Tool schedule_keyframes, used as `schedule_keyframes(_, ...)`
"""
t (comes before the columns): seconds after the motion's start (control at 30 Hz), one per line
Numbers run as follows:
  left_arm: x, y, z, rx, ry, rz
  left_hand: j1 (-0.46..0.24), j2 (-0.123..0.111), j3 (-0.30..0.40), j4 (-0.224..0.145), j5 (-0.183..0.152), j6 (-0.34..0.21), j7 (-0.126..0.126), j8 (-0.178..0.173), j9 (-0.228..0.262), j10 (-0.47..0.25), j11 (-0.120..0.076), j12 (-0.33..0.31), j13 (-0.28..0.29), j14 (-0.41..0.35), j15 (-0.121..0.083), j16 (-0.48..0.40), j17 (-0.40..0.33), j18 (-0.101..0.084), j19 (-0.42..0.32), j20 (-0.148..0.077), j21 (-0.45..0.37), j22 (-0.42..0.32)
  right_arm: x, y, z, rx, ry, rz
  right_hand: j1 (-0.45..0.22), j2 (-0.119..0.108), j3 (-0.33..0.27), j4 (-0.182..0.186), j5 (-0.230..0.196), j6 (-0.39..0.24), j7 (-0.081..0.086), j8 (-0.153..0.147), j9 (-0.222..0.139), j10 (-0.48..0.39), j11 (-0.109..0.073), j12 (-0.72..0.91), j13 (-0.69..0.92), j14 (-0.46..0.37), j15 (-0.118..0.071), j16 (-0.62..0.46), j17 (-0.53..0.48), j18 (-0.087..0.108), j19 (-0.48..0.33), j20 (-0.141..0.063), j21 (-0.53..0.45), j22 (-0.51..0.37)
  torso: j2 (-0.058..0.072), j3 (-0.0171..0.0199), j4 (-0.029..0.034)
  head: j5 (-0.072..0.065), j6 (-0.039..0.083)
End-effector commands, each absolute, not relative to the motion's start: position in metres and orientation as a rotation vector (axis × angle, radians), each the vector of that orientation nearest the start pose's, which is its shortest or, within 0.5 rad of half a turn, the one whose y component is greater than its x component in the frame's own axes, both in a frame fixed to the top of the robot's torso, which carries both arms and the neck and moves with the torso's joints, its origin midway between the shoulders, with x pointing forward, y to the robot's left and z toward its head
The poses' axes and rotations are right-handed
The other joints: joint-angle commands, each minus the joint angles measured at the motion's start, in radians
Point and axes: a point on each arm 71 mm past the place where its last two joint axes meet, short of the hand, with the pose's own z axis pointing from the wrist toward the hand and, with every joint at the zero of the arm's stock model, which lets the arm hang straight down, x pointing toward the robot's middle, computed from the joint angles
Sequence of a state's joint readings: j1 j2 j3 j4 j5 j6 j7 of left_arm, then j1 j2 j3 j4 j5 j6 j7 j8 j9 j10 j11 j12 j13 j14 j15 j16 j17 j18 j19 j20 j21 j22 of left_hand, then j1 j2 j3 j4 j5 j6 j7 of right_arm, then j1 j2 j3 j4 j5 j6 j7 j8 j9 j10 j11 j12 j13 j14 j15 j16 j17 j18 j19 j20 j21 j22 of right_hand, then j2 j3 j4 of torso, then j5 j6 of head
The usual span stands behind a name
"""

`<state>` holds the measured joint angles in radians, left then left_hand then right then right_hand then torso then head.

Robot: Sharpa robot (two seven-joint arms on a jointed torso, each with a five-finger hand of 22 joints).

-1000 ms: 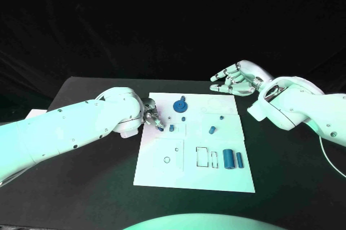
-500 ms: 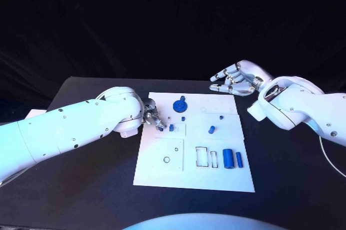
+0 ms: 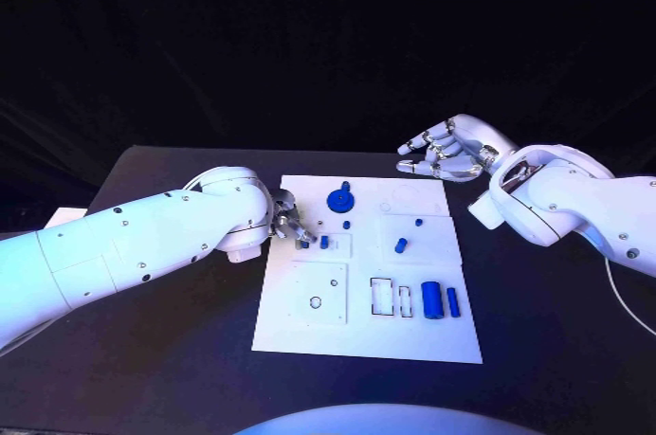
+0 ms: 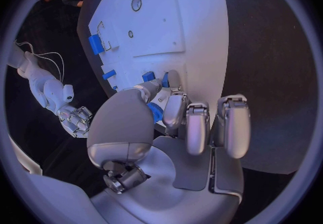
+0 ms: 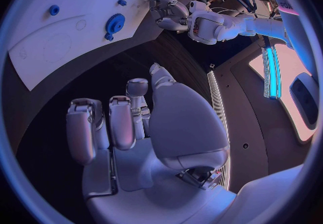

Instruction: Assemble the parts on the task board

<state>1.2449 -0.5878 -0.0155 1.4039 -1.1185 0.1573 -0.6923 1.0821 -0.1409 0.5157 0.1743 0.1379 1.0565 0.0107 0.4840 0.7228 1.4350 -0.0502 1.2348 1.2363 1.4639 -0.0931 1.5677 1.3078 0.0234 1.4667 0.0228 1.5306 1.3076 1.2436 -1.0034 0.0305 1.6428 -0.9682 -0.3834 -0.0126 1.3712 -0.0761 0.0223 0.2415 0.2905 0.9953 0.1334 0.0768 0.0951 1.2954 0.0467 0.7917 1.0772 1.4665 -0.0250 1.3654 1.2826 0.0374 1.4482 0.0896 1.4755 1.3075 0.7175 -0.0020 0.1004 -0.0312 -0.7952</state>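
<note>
Left hand: your left hand [image 3: 286, 219] sits at the left edge of the task board [image 3: 300, 302], low over its upper left part. In the left wrist view the thumb and a finger [image 4: 174, 111] pinch a small blue part [image 4: 156, 112]; the other fingers are curled beside it.
Right hand: your right hand [image 3: 447, 149] is held above the surface [image 3: 164, 350] beyond the board's far right corner, well apart from every part. Its fingers are curled inward with nothing in them, as the right wrist view confirms [image 5: 128, 121].
Task board: you see the white plate lying flat in the middle of the black surface.
Gear: a blue gear [image 3: 340, 202] lies near the board's far edge, just right of your left hand.
Small parts: a small blue piece [image 3: 325, 243] lies just beside your left fingertips; another blue peg [image 3: 401, 245] stands right of centre, tilted.
Cylinder: a larger blue cylinder [image 3: 432, 300] lies in the lower right area, with a slimmer blue bar [image 3: 452, 302] just beside it on the right.
Slots: two rectangular outlines [image 3: 384, 298] sit left of the cylinder; you cannot tell whether they hold anything.
</note>
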Motion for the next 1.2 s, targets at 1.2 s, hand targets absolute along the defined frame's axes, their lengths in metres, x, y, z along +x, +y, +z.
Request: schedule_keyframes(1.2,0.5023,0.1349,-0.2033,-0.168,2.272,-0.303,-0.057,0.014,-0.343,0.117,-0.007,0.018,-0.003,0.018,0.005,0.016,-0.006,0.021,0.017,0.107,-0.01,0.003,0.263,-0.016,0.09,-0.013,0.013,0.244,0.4776,-0.248,-0.1273,0.302,1.587,0.912,-0.002,0.004,-0.001,0.004,0.004,0.008,0.002,0.005,0.002,0.0,0.001,0.003,0.0,0.041,0.001,-0.003,-0.002,0.006,-0.007,-0.002,-0.005,0.099,0.001,-0.0015,0.0009,-0.001,0.0)
